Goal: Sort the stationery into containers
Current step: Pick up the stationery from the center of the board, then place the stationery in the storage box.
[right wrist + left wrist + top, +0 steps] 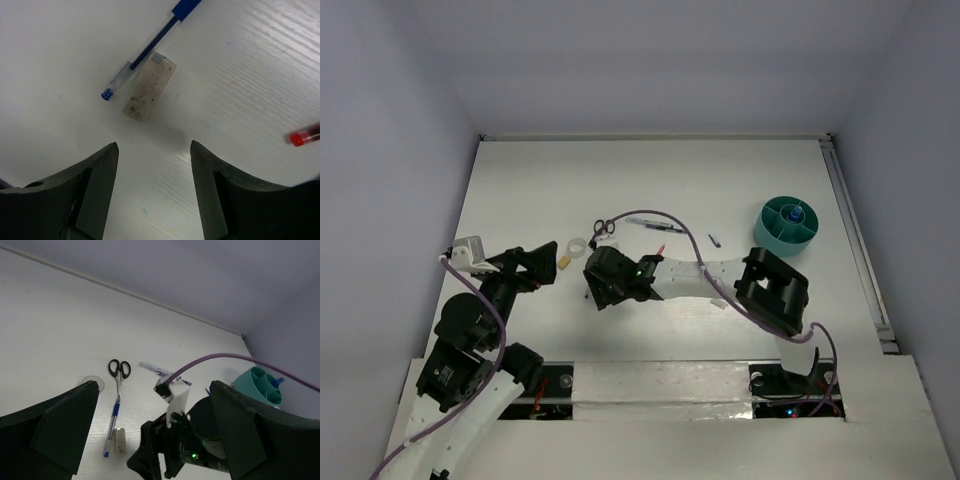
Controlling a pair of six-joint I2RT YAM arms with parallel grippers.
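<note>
Stationery (655, 225), three pens (114, 422), one scissors (119, 371), one eraser (149, 86), one ring (577, 245), one tub (775, 240)

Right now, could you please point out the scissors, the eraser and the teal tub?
scissors (119, 379): left wrist view, pivot below the handles.
eraser (149, 86): right wrist view, middle of its face.
teal tub (782, 247): top external view, near outer wall.
</note>
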